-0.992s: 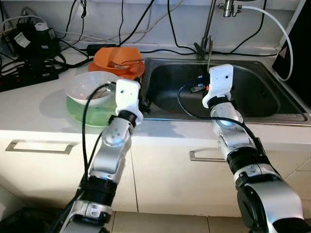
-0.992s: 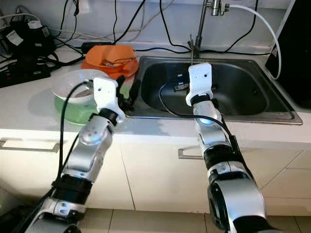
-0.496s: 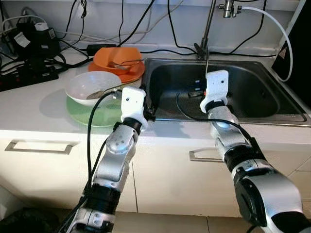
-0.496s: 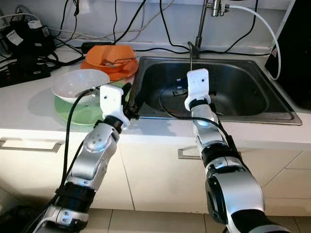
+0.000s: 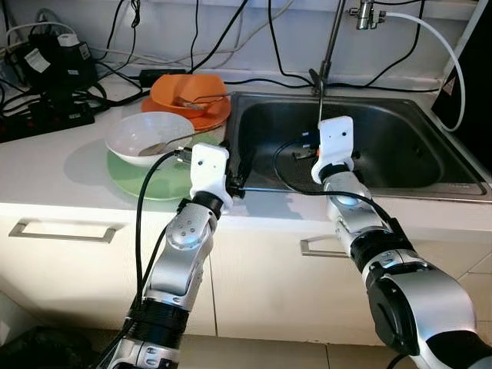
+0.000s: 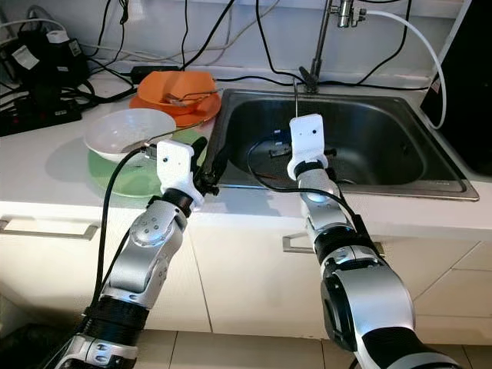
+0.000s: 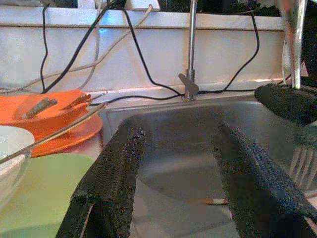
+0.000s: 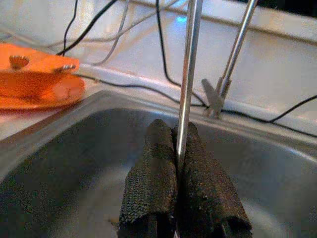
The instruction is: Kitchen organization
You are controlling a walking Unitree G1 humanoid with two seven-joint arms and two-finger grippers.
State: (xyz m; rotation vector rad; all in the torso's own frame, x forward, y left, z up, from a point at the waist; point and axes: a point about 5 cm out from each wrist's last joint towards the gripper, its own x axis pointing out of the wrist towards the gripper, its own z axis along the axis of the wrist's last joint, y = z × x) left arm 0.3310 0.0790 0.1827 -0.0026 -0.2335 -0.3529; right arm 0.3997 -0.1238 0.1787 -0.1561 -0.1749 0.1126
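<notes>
Steel fork [image 8: 188, 64] stands upright above the sink [image 5: 430, 165], its handle clamped between the closed fingers of the right gripper [image 8: 179, 163]. Left gripper [image 7: 176, 168], at 9 o'clock of it, hovers with fingers spread, empty, at the sink's edge.

Sink basin [image 5: 400, 154] lies open; faucet [image 5: 329, 46] and cables [image 5: 231, 31] crowd the back wall.

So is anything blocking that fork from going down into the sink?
Nothing visible. The right gripper holds the fork upright over the sink. The basin below looks open, with only a small scrap on its bottom.
</notes>
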